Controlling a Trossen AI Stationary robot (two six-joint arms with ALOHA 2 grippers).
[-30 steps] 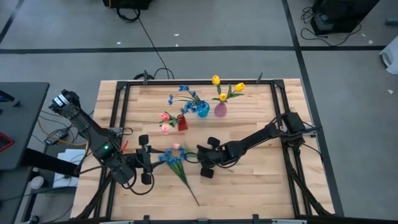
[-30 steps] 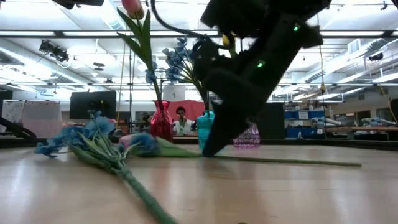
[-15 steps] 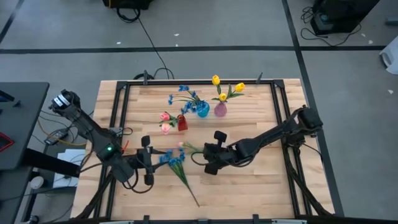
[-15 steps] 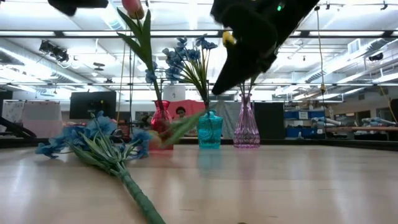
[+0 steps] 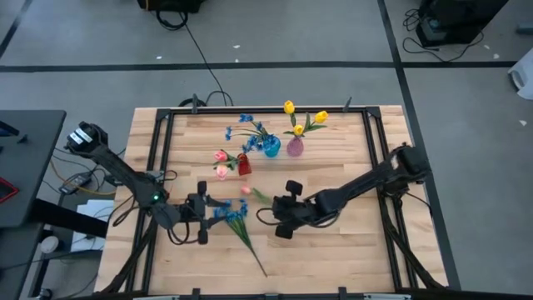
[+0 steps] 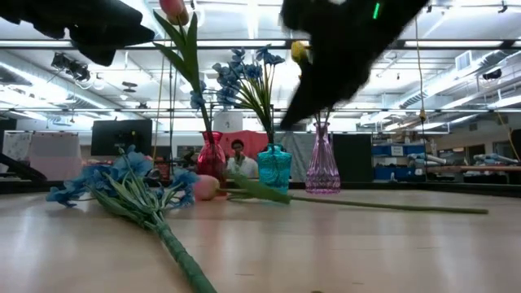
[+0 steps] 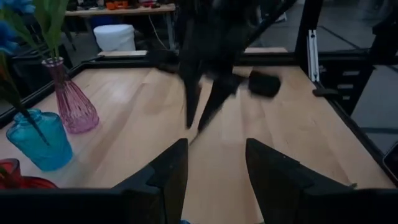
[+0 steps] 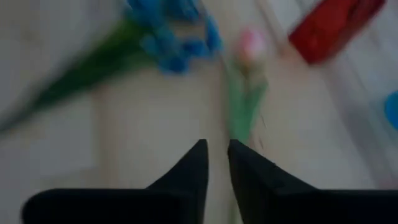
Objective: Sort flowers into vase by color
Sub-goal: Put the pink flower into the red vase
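Note:
A loose pink tulip (image 5: 246, 190) lies flat on the table, its head (image 6: 203, 187) toward the left and its long green stem (image 6: 383, 205) running right under my right arm. My right gripper (image 8: 216, 144) hangs slightly open above that stem (image 6: 286, 122) and does not touch it. A loose bunch of blue blossoms (image 5: 233, 212) lies on the wood (image 6: 122, 183), its stem pointing to the near edge. My left gripper (image 5: 204, 215) is open and raised just left of the blossoms (image 7: 216, 155).
Three vases stand at the far middle. A red vase (image 5: 242, 164) holds pink tulips, a teal one (image 5: 271, 148) holds blue blossoms, and a pink glass one (image 5: 295, 147) holds yellow tulips. A black frame (image 5: 166, 125) rims the table. Bare wood lies near right.
My right gripper rose from the table with the tulip's stem and drew slightly right. The stem end tipped up while the head stayed low, then the tulip dropped back flat onto the table, shifted a little right. My left gripper moved right toward the blue bunch.

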